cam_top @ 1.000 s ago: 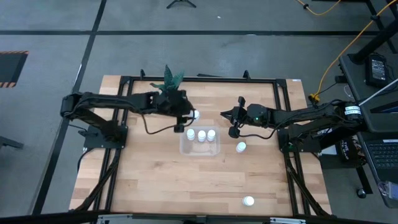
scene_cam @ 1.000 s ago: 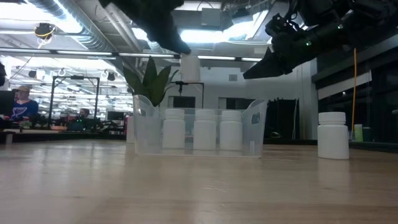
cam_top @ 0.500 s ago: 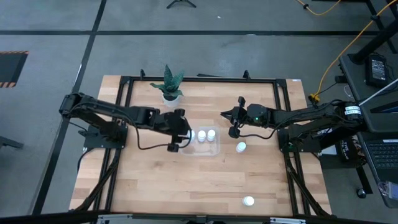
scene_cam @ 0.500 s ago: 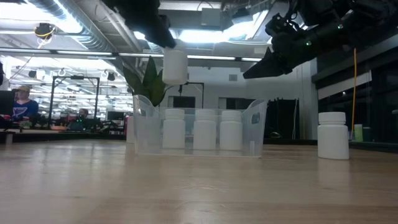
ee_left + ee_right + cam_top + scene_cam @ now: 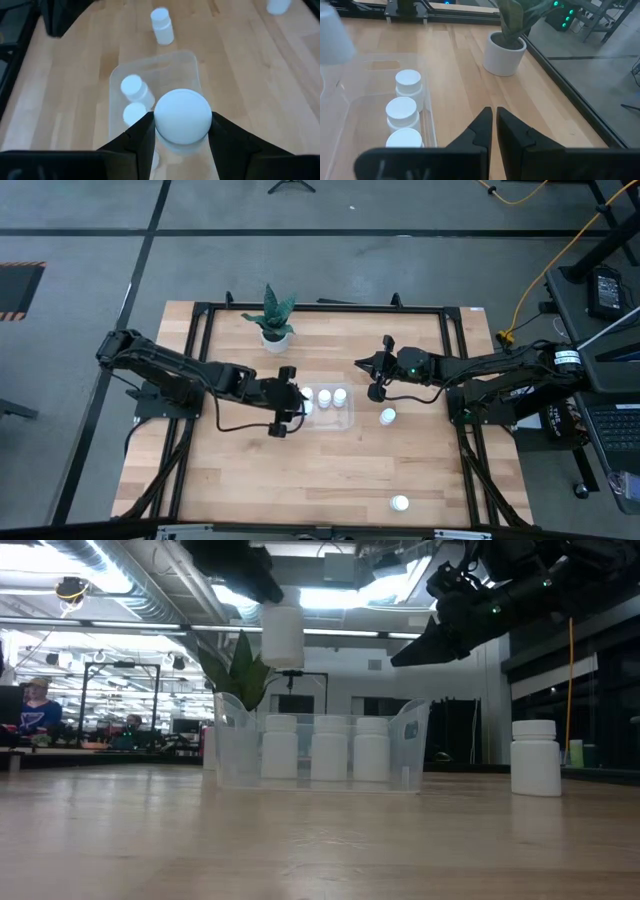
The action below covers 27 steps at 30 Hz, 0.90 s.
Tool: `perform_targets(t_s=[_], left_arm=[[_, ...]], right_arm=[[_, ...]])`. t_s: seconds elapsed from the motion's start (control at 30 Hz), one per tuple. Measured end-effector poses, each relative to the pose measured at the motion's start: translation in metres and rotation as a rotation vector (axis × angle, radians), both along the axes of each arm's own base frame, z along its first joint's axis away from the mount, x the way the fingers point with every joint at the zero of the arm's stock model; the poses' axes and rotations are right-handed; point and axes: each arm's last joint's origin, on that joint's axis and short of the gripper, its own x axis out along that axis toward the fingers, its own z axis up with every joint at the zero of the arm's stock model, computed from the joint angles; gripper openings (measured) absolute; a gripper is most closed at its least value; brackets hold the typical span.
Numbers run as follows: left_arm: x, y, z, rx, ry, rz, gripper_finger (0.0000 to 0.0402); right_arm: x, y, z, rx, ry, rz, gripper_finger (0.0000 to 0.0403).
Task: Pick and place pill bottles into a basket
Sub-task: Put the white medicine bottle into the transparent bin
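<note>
- The left hand is clamped on a white pill bottle; in the left wrist view its two dark fingers press the bottle's sides just under the round cap.
- In the low view that held bottle hangs upright in the air, clear above the rim of the basket, over its left end as seen there.
- From above, the left hand sits at the left edge of the clear basket, near the middle of the worktop.
- Three bottles stand upright in a row inside the basket; the high view shows all three of them, the third just right of the left hand.
- The right hand hovers just beside the basket's right side, fingers nearly together with only a thin slit between them and nothing held.
- One loose bottle stands on the worktop just right of the basket; another stands well apart, near the front edge.
- A potted plant stands behind the basket.
- The held bottle's lower body is hidden behind its own cap in the left wrist view.
</note>
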Motion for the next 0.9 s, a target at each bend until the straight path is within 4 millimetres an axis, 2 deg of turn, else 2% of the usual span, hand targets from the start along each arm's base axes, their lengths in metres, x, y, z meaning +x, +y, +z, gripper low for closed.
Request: perform_targets(t_s=[0.37, 0.9], left_arm=[[0.024, 0.005, -0.04, 0.008, 0.118, 0.047, 0.0149], [0.039, 0.014, -0.069, -0.004, 0.173, 0.134, 0.0149]], right_arm=[[0.0, 0.0, 0.0, 0.0, 0.004, 0.0, 0.003], [0.0, 0.0, 0.0, 0.0, 0.006, 0.0, 0.003]])
